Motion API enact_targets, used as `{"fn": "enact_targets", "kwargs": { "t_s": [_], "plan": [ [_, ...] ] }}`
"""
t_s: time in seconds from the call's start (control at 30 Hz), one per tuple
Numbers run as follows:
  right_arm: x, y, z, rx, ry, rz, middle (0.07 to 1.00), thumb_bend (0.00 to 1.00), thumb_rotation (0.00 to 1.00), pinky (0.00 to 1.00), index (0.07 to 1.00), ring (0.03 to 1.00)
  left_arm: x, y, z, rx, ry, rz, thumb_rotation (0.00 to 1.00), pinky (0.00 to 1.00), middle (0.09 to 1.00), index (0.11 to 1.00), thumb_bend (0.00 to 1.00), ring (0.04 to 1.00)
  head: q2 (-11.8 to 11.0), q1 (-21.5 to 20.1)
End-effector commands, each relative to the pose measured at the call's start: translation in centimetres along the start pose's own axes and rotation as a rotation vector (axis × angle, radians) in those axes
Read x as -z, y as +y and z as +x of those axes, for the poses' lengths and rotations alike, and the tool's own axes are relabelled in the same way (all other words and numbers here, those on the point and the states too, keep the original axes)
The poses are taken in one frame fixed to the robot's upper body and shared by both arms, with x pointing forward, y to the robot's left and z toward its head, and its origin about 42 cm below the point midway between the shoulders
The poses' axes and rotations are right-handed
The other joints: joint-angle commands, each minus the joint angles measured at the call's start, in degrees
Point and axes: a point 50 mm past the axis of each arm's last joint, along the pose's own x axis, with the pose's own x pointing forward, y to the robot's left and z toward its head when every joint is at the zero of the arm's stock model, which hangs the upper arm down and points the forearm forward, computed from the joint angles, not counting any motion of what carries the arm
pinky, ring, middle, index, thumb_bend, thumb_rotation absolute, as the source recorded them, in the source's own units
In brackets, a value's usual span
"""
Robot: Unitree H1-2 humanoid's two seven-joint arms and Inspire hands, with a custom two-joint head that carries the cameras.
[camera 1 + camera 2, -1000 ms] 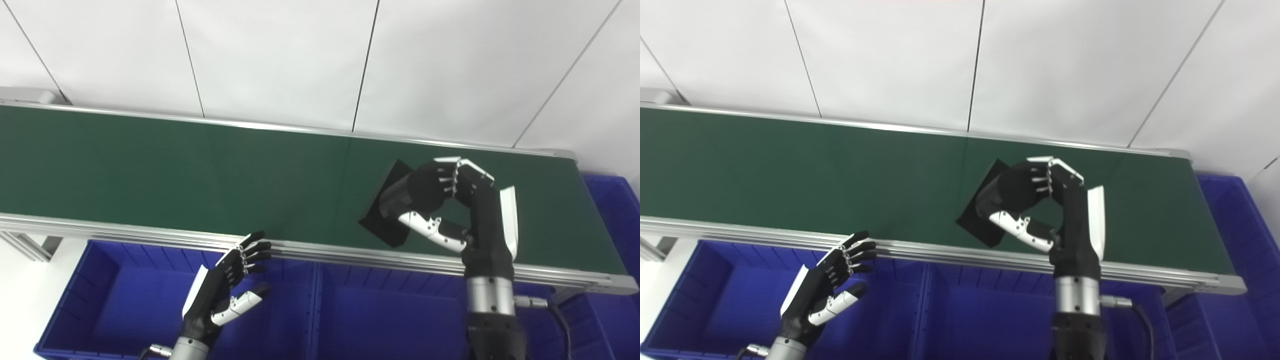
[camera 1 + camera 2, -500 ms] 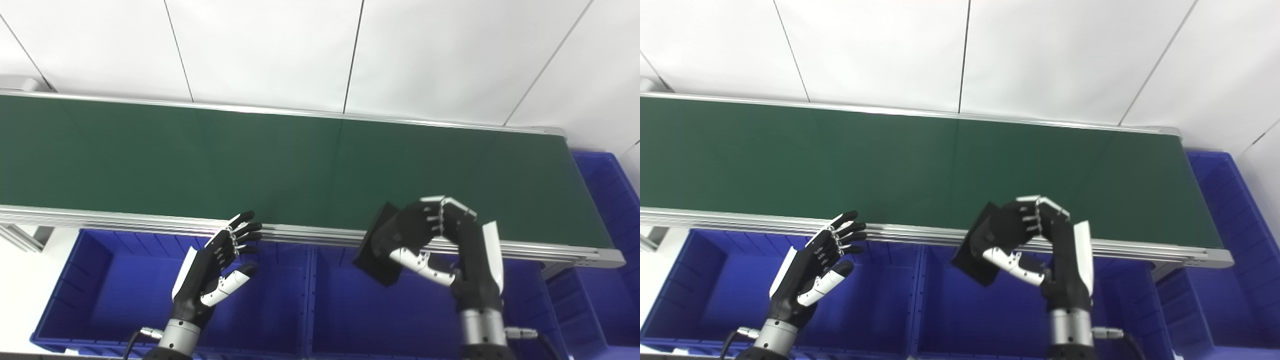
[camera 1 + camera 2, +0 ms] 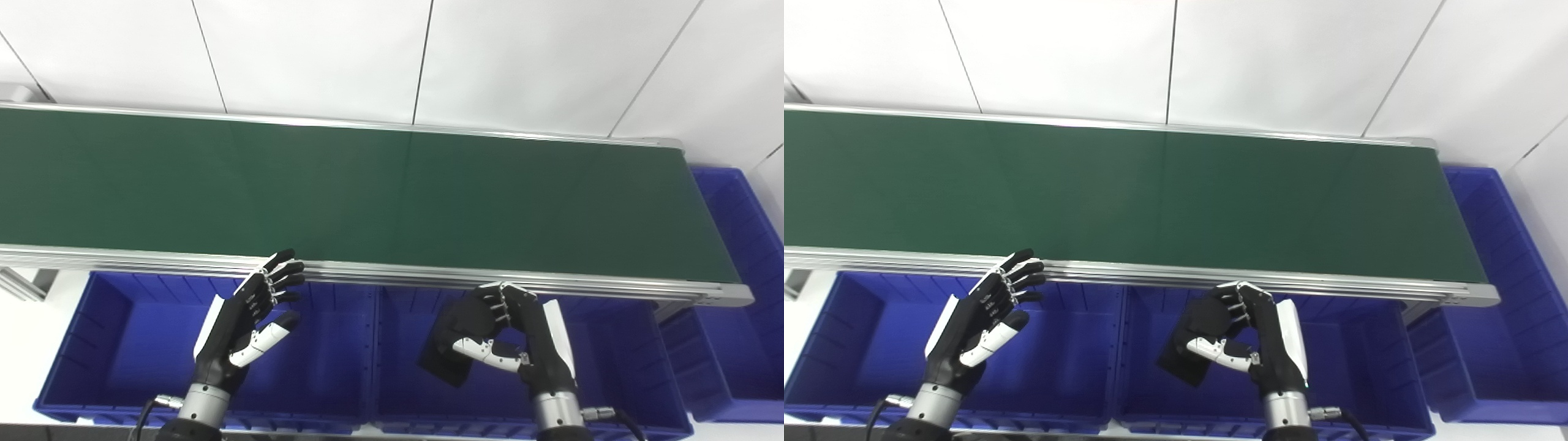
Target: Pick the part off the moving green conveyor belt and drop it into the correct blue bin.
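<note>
No brand, label or writing can be read anywhere in either view. The right hand (image 3: 508, 331) grips the part (image 3: 444, 361), a black piece with a thick round body on a flat plate, with fingers (image 3: 490, 306) curled over its upper edge and the thumb pressed on its near face; the part hangs tilted to the left of and below the palm. Hand and part are over the middle bin (image 3: 625, 367), below the belt's near rail (image 3: 392, 272), and the part looks clear of the bin floor and walls. The left hand (image 3: 248, 327) holds nothing, its fingers slightly curled and pointing up toward the rail, over the left bin (image 3: 122, 343). A divider wall (image 3: 375, 355) stands between the two bins, just left of the part. The belt (image 3: 367, 190) runs across the frame, and a third bin (image 3: 756, 294) sits past its right end. The middle bin has open room to the right of the hand.
</note>
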Motion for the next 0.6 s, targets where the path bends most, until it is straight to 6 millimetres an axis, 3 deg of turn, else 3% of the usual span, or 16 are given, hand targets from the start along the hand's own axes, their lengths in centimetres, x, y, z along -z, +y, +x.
{"fn": "enact_targets", "kwargs": {
  "t_s": [0.0, 0.33, 0.57],
  "plan": [
    [-1.3, -0.1, 0.9, 0.007, -0.123, -0.008, 0.508, 0.50, 0.00, 0.33, 0.530, 0.438, -1.1, 0.2, 0.2, 0.009, -0.048, 0.000, 0.59, 0.72, 0.824, 0.874, 0.82, 0.791, 0.02, 0.09],
    [-0.4, 1.4, 3.4, -0.073, -0.128, -0.088, 0.489, 0.50, 0.00, 0.36, 0.526, 0.439, -1.4, 0.2, -0.2, 0.016, -0.046, 0.017, 0.61, 0.69, 0.815, 0.873, 0.84, 0.777, 0.71, -0.39],
    [1.7, 2.7, 4.6, -0.116, -0.102, -0.205, 0.498, 0.50, 0.00, 0.34, 0.535, 0.427, -1.4, 0.4, 0.0, 0.025, -0.043, 0.019, 0.60, 0.68, 0.811, 0.869, 0.82, 0.772, 0.49, -0.51]
  ]
}}
